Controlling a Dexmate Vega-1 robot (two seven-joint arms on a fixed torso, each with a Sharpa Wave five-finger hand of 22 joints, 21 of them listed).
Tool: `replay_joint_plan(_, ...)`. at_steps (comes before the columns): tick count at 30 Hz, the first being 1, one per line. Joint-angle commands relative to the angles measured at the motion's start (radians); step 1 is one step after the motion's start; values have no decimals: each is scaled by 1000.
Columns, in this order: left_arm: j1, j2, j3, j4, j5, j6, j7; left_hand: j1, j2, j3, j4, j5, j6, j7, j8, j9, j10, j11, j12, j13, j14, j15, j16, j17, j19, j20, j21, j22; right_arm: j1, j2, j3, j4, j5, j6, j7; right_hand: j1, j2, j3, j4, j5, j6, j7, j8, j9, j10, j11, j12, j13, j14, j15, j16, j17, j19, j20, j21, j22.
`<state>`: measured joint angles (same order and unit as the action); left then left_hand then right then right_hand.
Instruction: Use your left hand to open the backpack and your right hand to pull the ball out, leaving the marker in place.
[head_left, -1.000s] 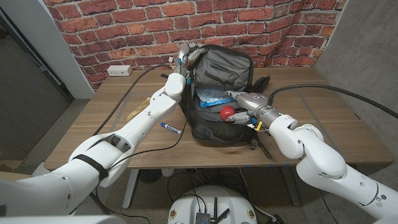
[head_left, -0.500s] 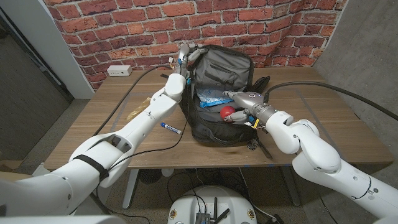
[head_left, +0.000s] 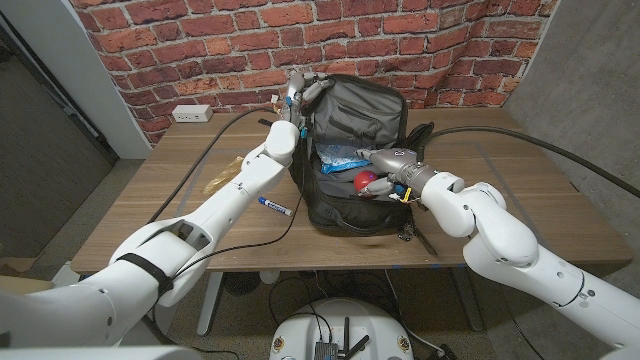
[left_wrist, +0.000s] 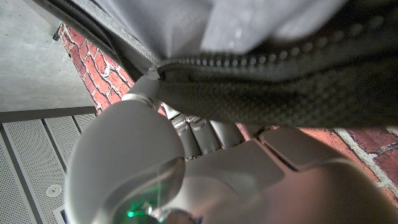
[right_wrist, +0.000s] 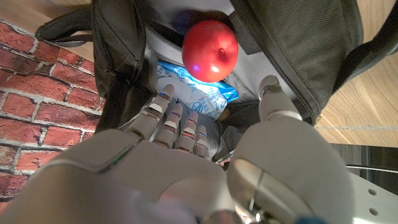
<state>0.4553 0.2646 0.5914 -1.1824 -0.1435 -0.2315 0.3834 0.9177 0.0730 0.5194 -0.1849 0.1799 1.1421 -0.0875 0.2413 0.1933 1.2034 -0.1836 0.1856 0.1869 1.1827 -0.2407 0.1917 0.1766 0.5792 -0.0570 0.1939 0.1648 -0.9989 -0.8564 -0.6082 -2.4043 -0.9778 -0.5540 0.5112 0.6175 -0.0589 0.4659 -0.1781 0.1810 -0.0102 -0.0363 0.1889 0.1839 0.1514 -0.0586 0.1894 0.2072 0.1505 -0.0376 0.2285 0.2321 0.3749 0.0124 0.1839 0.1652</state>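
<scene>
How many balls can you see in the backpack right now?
1. A red ball lies inside the open backpack, beside a blue packet, just ahead of the right hand. Others could be hidden deeper under the contents.

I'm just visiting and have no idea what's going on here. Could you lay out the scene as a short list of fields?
Backpack: black, unzipped, on the wooden table
Left hand: holds the bag's flap up
Right hand: fingers apart, reaching into the opening, not holding anything
Ball: red, inside the bag, just beyond the right hand
Blue packet: inside, beside the ball
Marker: on the table beside the bag
</scene>
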Motion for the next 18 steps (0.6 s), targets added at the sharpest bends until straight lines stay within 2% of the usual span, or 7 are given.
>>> replay_joint_plan(1,11,2,-5,-14,1,6,7,2,7,16,9,6,9,0,3,5,9,-1,5,3,9,0,-1,3,9,-138,-5,4,76,44,-47,38,-67,-20,121,11,1,1,9,-3,-4,5,2,2,-5,2,5,2,5,-33,-3,3,-4,-1,2,4)
replay_joint_plan(18,7,-2,-8,-4,1,12,19,2,7,17,10,6,9,0,3,6,9,-3,6,3,10,1,-1,3,9,-138,-5,4,167,88,-70,108,-64,-22,244,13,1,-2,12,-4,-13,6,1,2,-11,1,5,3,8,-25,-1,2,3,0,6,5)
